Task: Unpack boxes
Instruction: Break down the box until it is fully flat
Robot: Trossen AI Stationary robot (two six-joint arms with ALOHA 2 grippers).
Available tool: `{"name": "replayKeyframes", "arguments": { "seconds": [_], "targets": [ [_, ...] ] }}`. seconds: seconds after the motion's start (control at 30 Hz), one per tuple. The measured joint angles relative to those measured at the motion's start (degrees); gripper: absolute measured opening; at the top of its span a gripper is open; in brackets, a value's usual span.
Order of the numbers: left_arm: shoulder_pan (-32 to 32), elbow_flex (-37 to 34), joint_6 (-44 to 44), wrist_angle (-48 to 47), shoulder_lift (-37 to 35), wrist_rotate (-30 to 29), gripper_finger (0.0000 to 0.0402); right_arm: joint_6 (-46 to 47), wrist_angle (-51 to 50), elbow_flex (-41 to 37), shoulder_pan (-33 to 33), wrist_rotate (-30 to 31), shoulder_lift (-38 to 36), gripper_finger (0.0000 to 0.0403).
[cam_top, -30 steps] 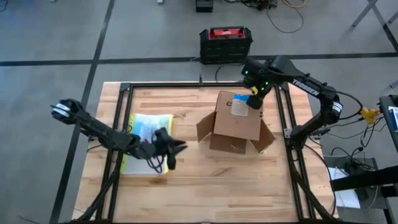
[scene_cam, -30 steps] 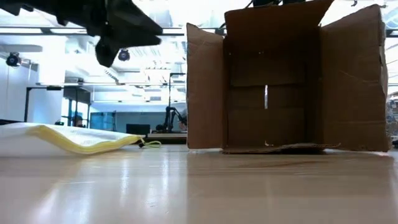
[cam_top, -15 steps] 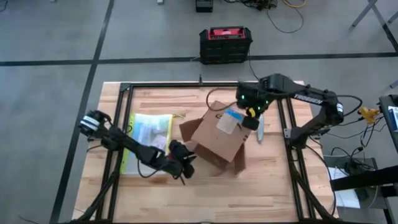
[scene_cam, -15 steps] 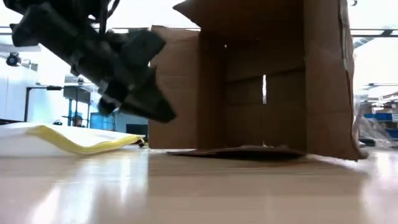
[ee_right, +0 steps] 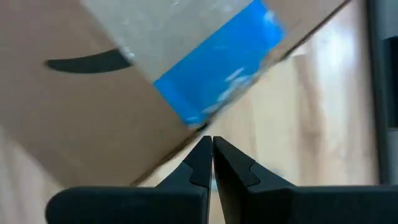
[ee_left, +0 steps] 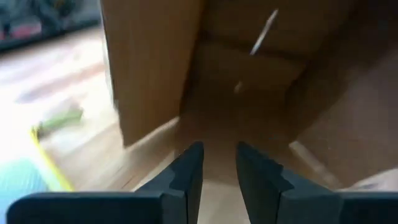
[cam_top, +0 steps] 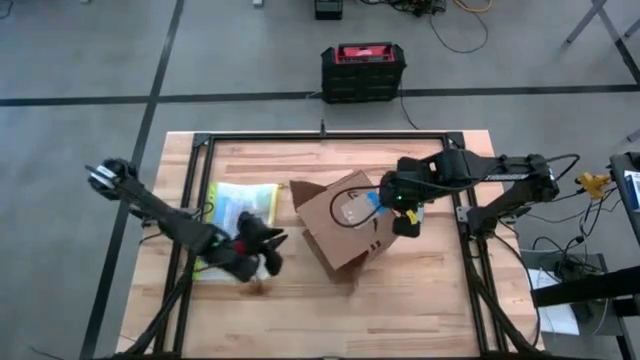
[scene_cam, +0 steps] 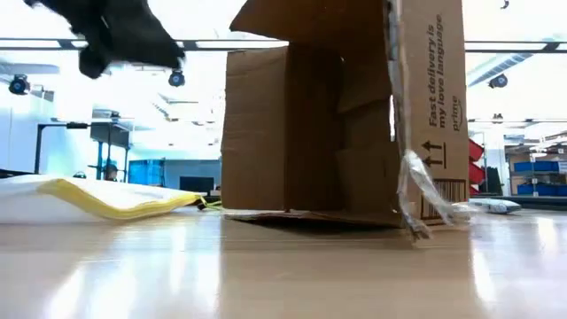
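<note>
The brown cardboard box (cam_top: pixel 345 225) lies on its side mid-table, its open end turned toward the near-left and one flap flat on the wood. In the low view the box (scene_cam: pixel 337 124) shows a printed side and a loose strip of clear tape (scene_cam: pixel 416 195). My left gripper (cam_top: pixel 265 250) hovers off the table just left of the opening, slightly open; its wrist view looks into the box's hollow inside (ee_left: pixel 249 93). My right gripper (cam_top: pixel 405 215) is shut at the box's right side. My right gripper is shut, and its tips (ee_right: pixel 211 146) stand against the box's edge just below the blue tape (ee_right: pixel 217 68), coming steeply down from the table's right. The box rests on the table on its side. I cannot tell whether the tips still touch the cardboard.
A clear yellow-edged pouch (cam_top: pixel 235 215) lies flat left of the box, partly under my left arm. A black and red case (cam_top: pixel 363 70) sits on the floor beyond the far edge. A small clear packet (scene_cam: pixel 492 206) lies right of the box. Black frame rails border the table.
My right gripper has moved toward the near and left edges, and the box has slid that way and turned about, its opening swinging from the near edge toward the near-left. My left gripper dipped toward the box's opening, then drew back left and up.
</note>
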Motion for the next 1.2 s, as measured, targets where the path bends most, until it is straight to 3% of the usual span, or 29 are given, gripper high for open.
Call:
{"name": "replayKeyframes", "arguments": {
  "seconds": [0.13,0.23,0.37,0.5,0.57,0.7,0.9,1.03,1.2],
  "targets": [
    [-7.9,0.0,3.02,2.63,-4.55,-9.98,0.008,0.04,1.4,-0.05,0.86,0.12,0.0,0.0],
    [-9.94,0.0,5.52,9.03,-5.01,-13.85,0.008,0.06,5.29,-0.95,1.65,0.53,0.0,0.0],
    [-9.43,0.0,14.75,25.3,-2.61,-13.55,0.008,0.13,10.51,-2.6,2.77,7.13,0.86,0.0],
    [-10.3,1.88,35.01,42.88,-0.67,-10.82,0.008,-0.14,10.7,-1.53,3.94,6.64,2.84,0.0],
    [-10.86,4.6,41.02,44.96,-0.24,-10.8,0.008,-0.65,8.83,-0.46,4.84,6.44,2.95,0.0],
    [-10.93,10.14,42.76,36.9,1.42,-10.68,0.008,0.08,5.35,1.26,5.49,6.67,1.72,0.0],
    [-8.68,17.67,32.82,17.43,1.74,-10.01,0.008,4.45,-0.11,1.27,7.36,7.74,-1.92,0.0],
    [-3.95,21.15,22.44,3.28,1.56,-1.81,0.008,7.32,-2.64,1.27,8.36,12.32,-4.57,0.0],
    [1.43,21.21,21.7,-0.71,1.73,2.54,0.008,9.31,-3.44,0.56,7.98,13.48,-6.82,0.0]
  ]
}}
